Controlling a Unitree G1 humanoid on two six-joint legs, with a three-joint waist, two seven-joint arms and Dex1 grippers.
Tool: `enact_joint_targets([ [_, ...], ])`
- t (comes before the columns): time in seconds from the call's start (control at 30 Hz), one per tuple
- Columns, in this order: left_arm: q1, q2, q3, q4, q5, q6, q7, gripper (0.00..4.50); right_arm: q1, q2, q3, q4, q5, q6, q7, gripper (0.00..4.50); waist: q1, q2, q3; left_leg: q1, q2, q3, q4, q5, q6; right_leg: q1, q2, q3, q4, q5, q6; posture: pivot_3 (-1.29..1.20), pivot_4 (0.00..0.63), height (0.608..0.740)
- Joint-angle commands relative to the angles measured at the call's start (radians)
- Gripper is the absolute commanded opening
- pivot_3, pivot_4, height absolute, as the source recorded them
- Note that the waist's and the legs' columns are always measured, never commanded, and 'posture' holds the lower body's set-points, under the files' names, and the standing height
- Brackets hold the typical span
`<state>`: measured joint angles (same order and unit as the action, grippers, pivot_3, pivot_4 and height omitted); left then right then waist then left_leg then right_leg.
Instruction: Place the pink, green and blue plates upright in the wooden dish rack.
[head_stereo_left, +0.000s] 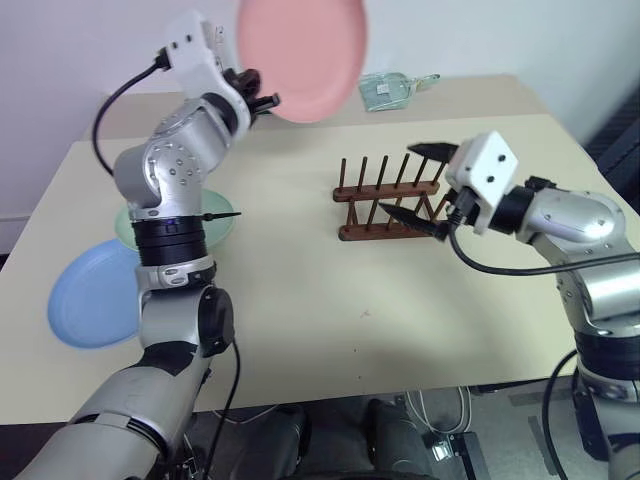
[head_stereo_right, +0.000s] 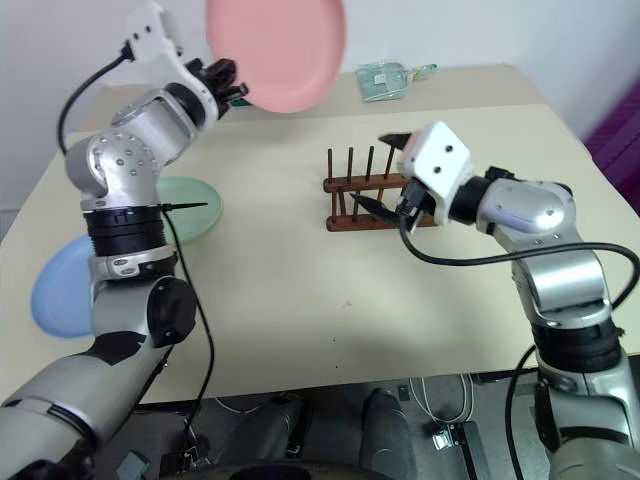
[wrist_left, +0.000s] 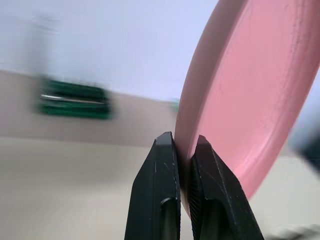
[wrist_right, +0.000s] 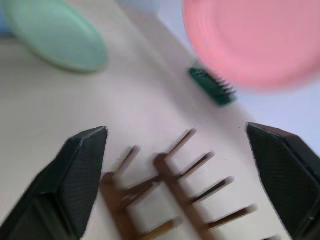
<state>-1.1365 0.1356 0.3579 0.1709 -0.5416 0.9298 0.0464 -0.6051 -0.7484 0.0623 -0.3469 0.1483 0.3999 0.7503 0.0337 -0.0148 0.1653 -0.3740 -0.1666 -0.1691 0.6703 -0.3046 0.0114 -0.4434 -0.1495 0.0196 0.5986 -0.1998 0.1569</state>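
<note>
Pink plate (head_stereo_left: 302, 55): pinched by its rim in the left gripper (wrist_left: 184, 150), carried high, ready for slotting.
Rack (head_stereo_left: 385, 200): on the table just beyond the right gripper (head_stereo_left: 418, 185), whose fingers are spread wide, likely to receive or steady.
Green plate (head_stereo_right: 190, 208), blue plate (head_stereo_left: 95, 293): flat beneath the left arm, awaiting their turn.

silver arms (head_stereo_left: 175, 165), white wrists; black cables
</note>
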Motion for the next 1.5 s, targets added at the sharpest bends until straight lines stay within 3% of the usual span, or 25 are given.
enact_joint_targets([
  [0.03, -0.054, -0.046, 0.028, -0.054, -0.08, 0.051, 0.025, 0.06, -0.071, -0.021, 0.092, 0.081, -0.229, -0.188, -0.085, 4.5, -0.004, 0.0, 0.0, 0.0, 0.0, 0.0, 0.0, 0.0, 0.0, -0.001, 0.0, 0.0, 0.0, 0.0, 0.0, 0.0, 0.15, 0.74],
  [0.3, -0.076, -0.156, 0.116, -0.067, -0.223, 0.186, 0.143, 0.06, -0.142, -0.015, 0.186, 0.254, -0.533, -0.456, -0.227, 4.5, -0.021, 0.0, 0.0, 0.0, 0.0, 0.001, 0.0, 0.0, 0.0, -0.001, 0.0, 0.0, 0.0, 0.0, 0.0, 0.0, 0.15, 0.74],
  [0.57, -0.042, -0.187, 0.116, -0.125, -0.286, 0.305, 0.214, 0.06, -0.154, -0.001, 0.196, 0.343, -0.688, -0.548, -0.32, 4.5, -0.023, 0.0, 0.0, 0.0, 0.0, 0.001, -0.001, 0.0, 0.0, -0.001, 0.0, 0.0, 0.0, 0.0, 0.0, 0.0, 0.15, 0.74],
  [0.67, -0.036, -0.204, 0.134, -0.128, -0.291, 0.311, 0.251, 0.0, -0.15, 0.002, 0.199, 0.354, -0.726, -0.564, -0.333, 3.64, -0.022, 0.0, 0.0, 0.0, 0.0, 0.001, -0.001, 0.0, 0.0, -0.001, 0.0, 0.0, 0.0, 0.0, 0.0, 0.0, 0.15, 0.74],
  [0.9, -0.037, -0.231, 0.153, -0.13, -0.337, 0.322, 0.286, 0.0, -0.141, -0.001, 0.185, 0.391, -0.782, -0.597, -0.366, 0.12, -0.022, 0.0, 0.0, 0.0, 0.0, 0.001, -0.001, 0.0, 0.0, -0.001, 0.0, 0.0, -0.001, 0.0, 0.0, 0.0, 0.15, 0.74],
  [1.03, -0.036, -0.25, 0.181, -0.127, -0.377, 0.311, 0.297, 0.0, -0.131, -0.003, 0.177, 0.398, -0.792, -0.615, -0.374, 0.05, -0.022, 0.0, 0.0, 0.0, 0.0, 0.001, -0.002, 0.0, 0.0, -0.001, 0.0, 0.0, -0.001, 0.0, 0.0, 0.0, 0.15, 0.74],
  [1.2, -0.046, -0.269, 0.222, -0.159, -0.44, 0.195, 0.266, 2.08, -0.123, -0.017, 0.169, 0.405, -0.804, -0.632, -0.383, 0.0, -0.021, 0.0, 0.0, 0.0, 0.0, 0.001, -0.001, 0.0, 0.0, -0.001, 0.0, 0.0, -0.001, 0.0, 0.0, 0.0, 0.15, 0.74],
  [1.33, -0.085, -0.183, 0.205, -0.168, -0.374, -0.031, 0.173, 4.07, -0.11, -0.035, 0.107, 0.414, -0.721, -0.626, -0.364, 0.0, -0.024, 0.0, 0.0, 0.0, 0.0, 0.001, -0.002, 0.0, -0.001, -0.001, 0.0, 0.0, -0.001, 0.0, 0.0, 0.0, 0.15, 0.74],
  [1.43, -0.055, -0.067, 0.101, -0.157, -0.248, -0.132, 0.087, 4.07, -0.093, -0.033, 0.029, 0.396, -0.591, -0.597, -0.315, 0.0, -0.026, 0.0, 0.0, 0.001, 0.001, 0.002, -0.003, 0.0, -0.001, -0.001, 0.0, 0.001, -0.001, 0.0, 0.0, 0.0, 0.15, 0.74],
  [1.5, 0.011, 0.055, -0.019, -0.16, -0.134, -0.178, -0.027, 4.07, -0.075, -0.005, -0.081, 0.333, -0.369, -0.488, -0.219, 0.0, -0.026, 0.001, 0.0, 0.001, 0.001, 0.002, -0.004, 0.0, -0.001, -0.001, 0.0, 0.001, -0.001, 0.0, 0.0, 0.0, 0.15, 0.74],
])
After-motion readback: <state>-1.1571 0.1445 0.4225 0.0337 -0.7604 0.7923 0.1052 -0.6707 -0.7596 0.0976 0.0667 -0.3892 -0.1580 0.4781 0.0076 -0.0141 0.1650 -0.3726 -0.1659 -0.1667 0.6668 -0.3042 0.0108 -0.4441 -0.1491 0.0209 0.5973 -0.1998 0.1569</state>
